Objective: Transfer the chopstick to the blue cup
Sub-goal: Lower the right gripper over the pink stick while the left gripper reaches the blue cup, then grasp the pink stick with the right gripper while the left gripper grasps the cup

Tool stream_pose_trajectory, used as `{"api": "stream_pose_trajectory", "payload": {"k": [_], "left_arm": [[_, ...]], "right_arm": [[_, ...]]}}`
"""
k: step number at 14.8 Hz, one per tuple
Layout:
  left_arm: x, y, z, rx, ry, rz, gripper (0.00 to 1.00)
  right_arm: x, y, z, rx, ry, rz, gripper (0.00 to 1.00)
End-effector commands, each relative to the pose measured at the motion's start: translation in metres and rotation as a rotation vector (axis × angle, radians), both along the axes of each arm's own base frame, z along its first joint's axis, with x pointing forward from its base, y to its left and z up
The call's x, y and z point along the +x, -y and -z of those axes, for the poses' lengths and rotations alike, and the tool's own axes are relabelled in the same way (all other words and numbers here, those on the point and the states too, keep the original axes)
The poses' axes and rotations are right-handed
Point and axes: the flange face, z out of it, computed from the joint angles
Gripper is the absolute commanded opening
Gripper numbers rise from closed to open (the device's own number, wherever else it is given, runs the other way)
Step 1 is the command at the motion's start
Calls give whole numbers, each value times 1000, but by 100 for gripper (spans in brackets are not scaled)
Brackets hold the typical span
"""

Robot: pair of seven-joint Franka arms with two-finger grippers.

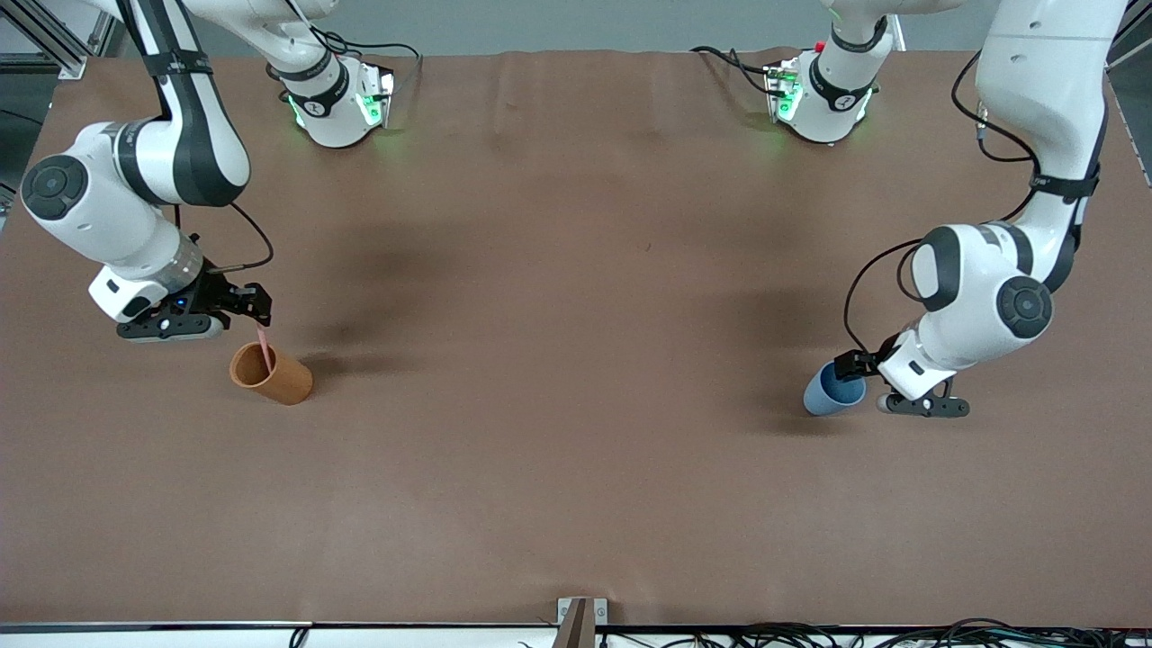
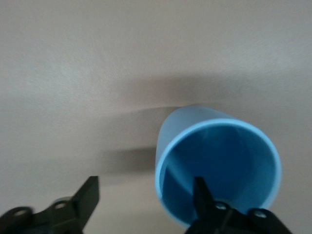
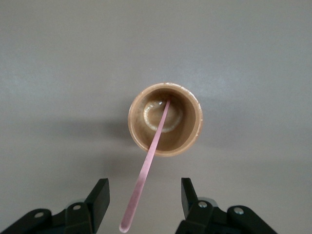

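So the brown surface takes up pretty much everything, with one arm working at each end. The right arm's end has the orange-brown cup standing on it, and the chopstick sits inside that cup, its lower tip on the cup's bottom and the rest leaning out over the rim. The right end effector hangs over that cup with its fingers apart, one on each side of the stick's upper end and neither touching it, so it's open and nothing is gripped.

Over at the left arm's end, the blue cup stands on the surface. The left end effector is down at the cup's rim with the fingers spread. One finger looks like it's inside the mouth and the other outside the wall, though the wrist view is blurry so I wouldn't swear they touch.
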Motion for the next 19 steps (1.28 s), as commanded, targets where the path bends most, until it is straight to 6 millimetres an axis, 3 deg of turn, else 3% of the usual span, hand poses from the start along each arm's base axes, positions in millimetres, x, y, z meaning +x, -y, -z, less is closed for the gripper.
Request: {"api": "stream_pose_trajectory", "payload": {"k": [1, 5, 9, 11, 16, 19], "left_arm": [[6, 3, -6, -2, 13, -2, 0], [9, 6, -13, -2, 25, 1, 0], [26, 15, -48, -11, 9, -10, 0], [30, 35, -80, -13, -28, -60, 0], [2, 190, -110, 10, -40, -253, 0], [-24, 281, -103, 0, -65, -370, 0]], "right_arm": [[-15, -7, -4, 0, 13, -10, 62], [-20, -8, -9, 2, 10, 2, 44], [-21, -6, -10, 2, 12, 7, 25], [-22, -6, -10, 2, 10, 8, 22], [-24, -7, -6, 2, 1, 7, 21], [-25, -7, -4, 2, -11, 16, 21]]}}
